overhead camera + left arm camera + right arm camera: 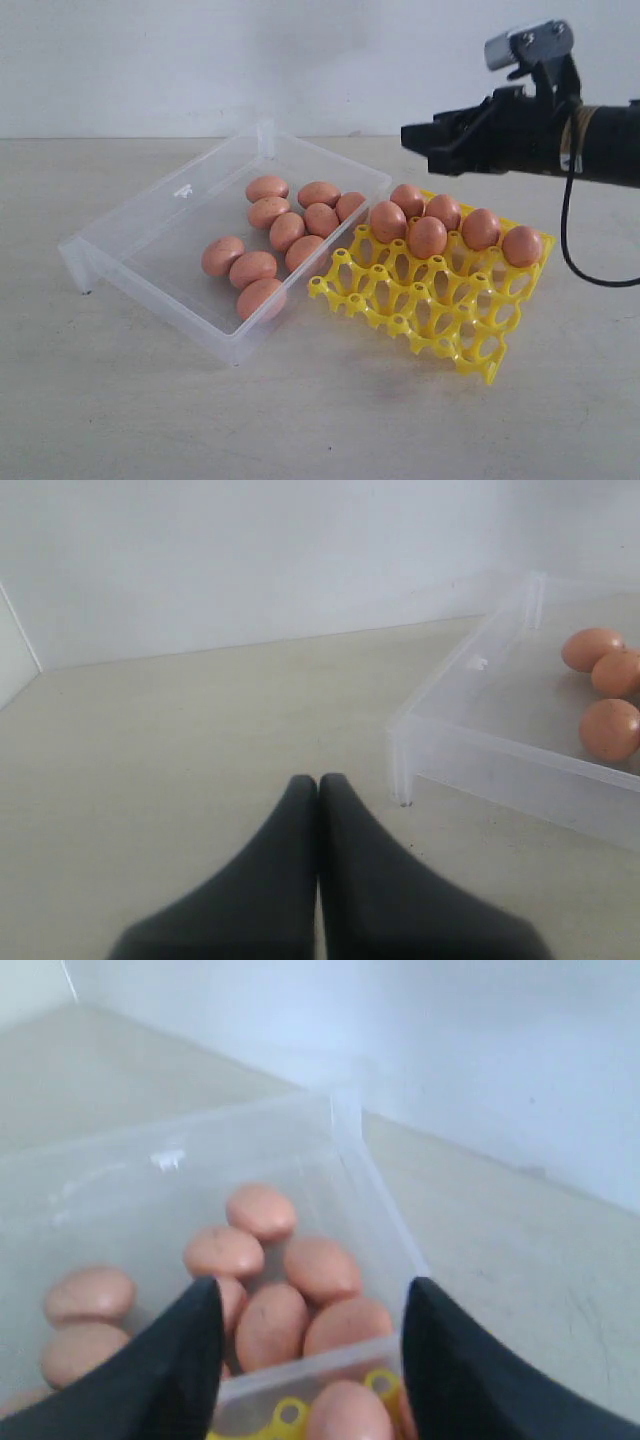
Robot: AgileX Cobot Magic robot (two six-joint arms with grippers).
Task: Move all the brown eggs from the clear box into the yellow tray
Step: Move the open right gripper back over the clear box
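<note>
I read the right gripper (421, 141) open, empty, above the yellow tray (441, 311) (six brown eggs (427, 237) seated); left gripper (318, 781) closed.

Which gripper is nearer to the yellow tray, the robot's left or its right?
Right. The right gripper hangs open in the air over the yellow tray's back edge. The left gripper, shut, is outside the clear box's far corner, with the box between it and the tray.

Side-on exterior, all views share clear box (150, 250)
</note>
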